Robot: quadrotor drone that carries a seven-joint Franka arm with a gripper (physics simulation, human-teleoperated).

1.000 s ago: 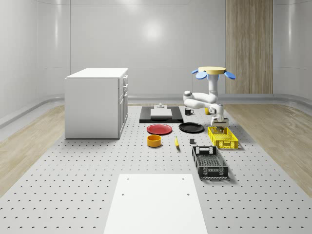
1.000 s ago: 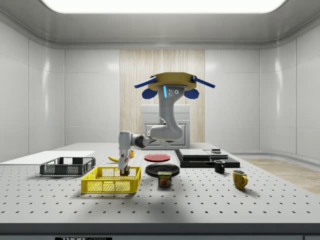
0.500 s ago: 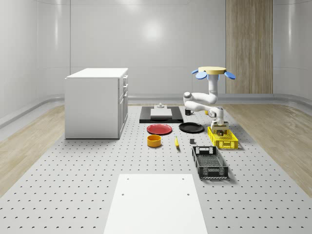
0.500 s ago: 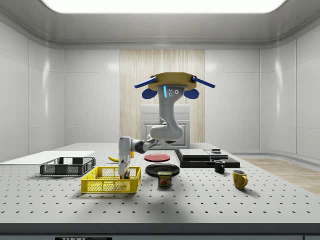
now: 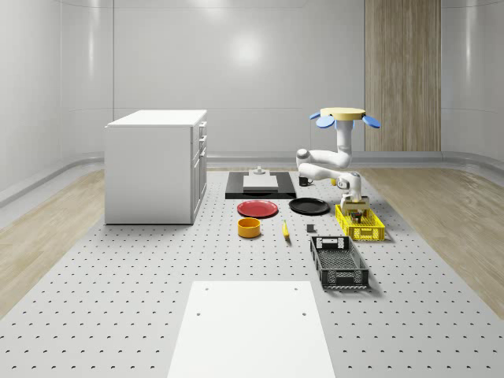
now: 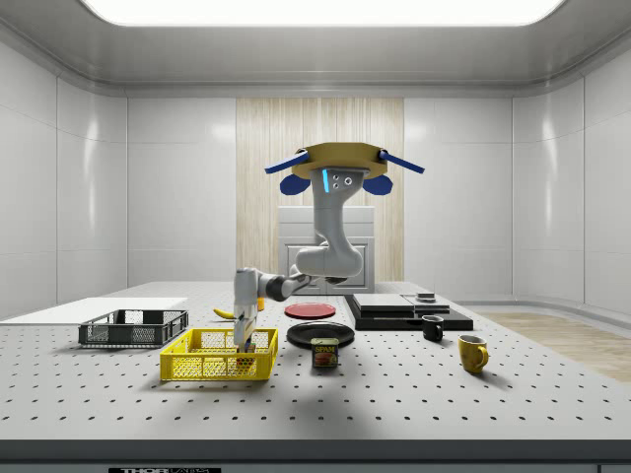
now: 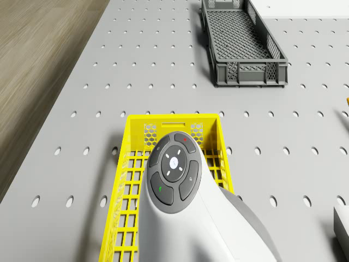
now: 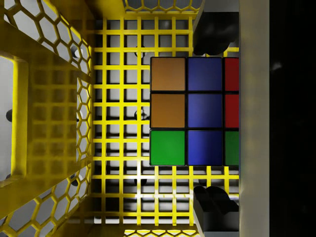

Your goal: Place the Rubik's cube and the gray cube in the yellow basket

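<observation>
Inside yellow basket [image 8: 54, 123], Rubik's cube [image 8: 190, 111] sits between fingers [image 8: 215, 212].

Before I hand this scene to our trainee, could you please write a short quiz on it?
1. True or false: the gripper is lowered inside the yellow basket.
2. In the wrist view, what sits inside the basket under the wrist? A) Rubik's cube B) banana C) mug
3. Fill in: the drone ___ above the table.

Key: 1 true; 2 A; 3 hovers.
</observation>
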